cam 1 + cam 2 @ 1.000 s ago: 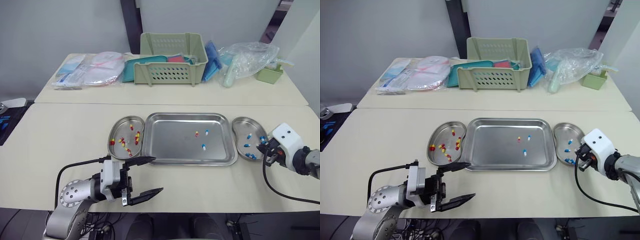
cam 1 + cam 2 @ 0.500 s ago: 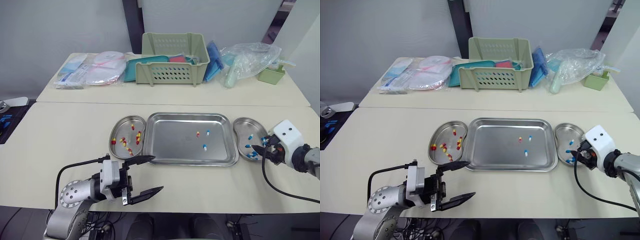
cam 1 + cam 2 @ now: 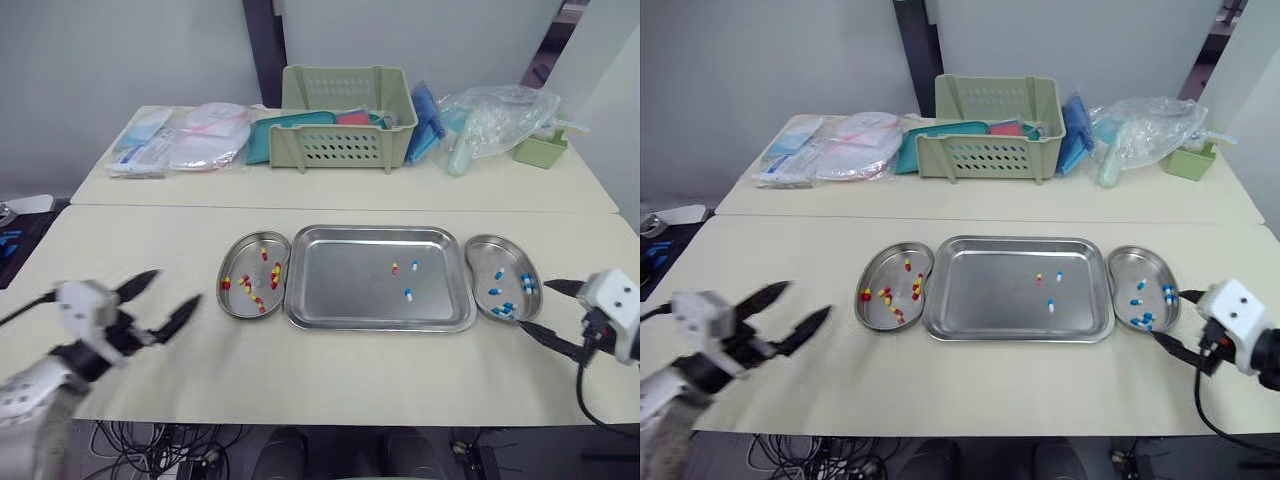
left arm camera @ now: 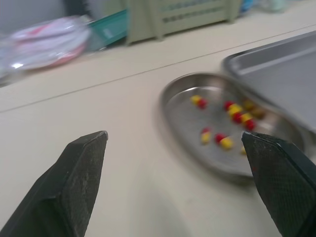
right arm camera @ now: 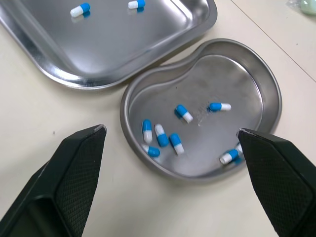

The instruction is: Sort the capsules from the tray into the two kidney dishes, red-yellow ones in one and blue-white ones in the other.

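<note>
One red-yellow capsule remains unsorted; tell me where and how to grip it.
Grip the red-yellow capsule across its narrow middle, coming straight down from above. It lies flat on the tray floor, with a blue-white capsule close beside it, so a side approach looks risky.

you will find no text, label, brand, number or sign here that can be read. any print on the sealed packets (image 3: 152,143) at the back of the far table is too small to make out.
</note>
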You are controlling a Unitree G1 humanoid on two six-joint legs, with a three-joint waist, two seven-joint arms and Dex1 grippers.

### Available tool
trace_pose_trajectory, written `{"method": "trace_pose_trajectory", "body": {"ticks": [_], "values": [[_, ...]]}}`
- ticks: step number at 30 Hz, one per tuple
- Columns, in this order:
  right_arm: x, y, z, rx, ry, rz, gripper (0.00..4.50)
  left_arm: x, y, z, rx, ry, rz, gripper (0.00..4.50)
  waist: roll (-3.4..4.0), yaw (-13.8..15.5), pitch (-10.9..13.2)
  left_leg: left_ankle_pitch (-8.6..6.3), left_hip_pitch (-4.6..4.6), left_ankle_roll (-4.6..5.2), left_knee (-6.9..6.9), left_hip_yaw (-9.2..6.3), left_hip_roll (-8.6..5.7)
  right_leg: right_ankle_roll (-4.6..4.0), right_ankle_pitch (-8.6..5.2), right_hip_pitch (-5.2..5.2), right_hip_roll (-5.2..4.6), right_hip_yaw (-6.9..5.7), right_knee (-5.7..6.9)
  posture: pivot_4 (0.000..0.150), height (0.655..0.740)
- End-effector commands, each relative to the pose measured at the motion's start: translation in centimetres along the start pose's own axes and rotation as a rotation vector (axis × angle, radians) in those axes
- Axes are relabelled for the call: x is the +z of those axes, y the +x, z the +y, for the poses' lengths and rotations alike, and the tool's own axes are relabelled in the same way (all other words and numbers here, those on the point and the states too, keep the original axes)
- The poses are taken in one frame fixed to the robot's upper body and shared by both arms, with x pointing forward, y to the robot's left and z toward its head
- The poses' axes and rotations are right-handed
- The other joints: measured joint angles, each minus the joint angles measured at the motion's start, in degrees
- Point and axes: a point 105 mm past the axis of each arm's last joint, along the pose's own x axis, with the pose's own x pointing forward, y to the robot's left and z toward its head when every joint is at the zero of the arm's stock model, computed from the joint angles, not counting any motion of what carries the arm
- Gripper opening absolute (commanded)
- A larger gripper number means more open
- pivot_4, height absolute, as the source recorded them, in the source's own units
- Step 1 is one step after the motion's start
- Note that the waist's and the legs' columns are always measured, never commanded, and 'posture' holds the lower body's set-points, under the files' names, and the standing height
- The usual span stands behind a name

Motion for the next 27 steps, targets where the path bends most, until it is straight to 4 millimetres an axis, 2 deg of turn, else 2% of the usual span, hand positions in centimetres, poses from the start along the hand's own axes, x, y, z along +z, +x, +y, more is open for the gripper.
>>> {"method": "trace_pose_trajectory", "body": {"ticks": [1, 7, 13, 16, 27], "values": [[0.0, -1.9, -0.8, 0.036, -0.056, 0.005, 4.48, -1.2, -2.7, 3.1, 0.127, 0.0, 0.065, 4.5, 0.0, 0.0, 0.0, 0.0, 0.01, 0.0, 0.0, 0.0, 0.0, 0.0, 0.0, 0.01, 0.0, 0.0, 0.0, 0.15, 0.739], [-2.7, -4.0, -1.4, 0.102, 0.0, 0.119, 4.48, -4.9, -7.2, 5.0, 0.21, -0.048, 0.237, 4.5, -0.25, 0.1, 0.2, 0.0, 0.0, 0.0, -0.04, -0.03, 0.01, -0.01, 0.0, 0.0, 0.0, -0.03, -0.02, 0.15, 0.739], [-4.1, -5.0, -1.6, 0.112, 0.044, 0.157, 4.48, -6.3, -9.7, 5.3, 0.238, -0.066, 0.307, 4.5, -0.25, 0.2, 0.2, 0.0, 0.0, 0.0, -0.04, -0.03, 0.02, -0.01, 0.0, 0.01, -0.01, -0.03, -0.02, 0.15, 0.739], [-4.4, -4.9, -1.4, 0.108, 0.053, 0.158, 4.48, -6.4, -9.8, 5.2, 0.237, -0.06, 0.311, 4.5, -0.26, 0.2, 0.2, 0.0, 0.0, -0.01, -0.04, -0.02, 0.02, -0.01, 0.0, 0.01, -0.01, -0.02, -0.02, 0.15, 0.739], [-4.0, -4.7, -1.4, 0.092, 0.033, 0.127, 4.48, -6.0, -8.0, 4.4, 0.208, -0.053, 0.267, 4.5, -0.26, 0.2, 0.2, -0.01, 0.0, -0.01, -0.04, -0.02, 0.02, 0.0, -0.01, 0.01, -0.01, -0.02, -0.02, 0.15, 0.739]]}}
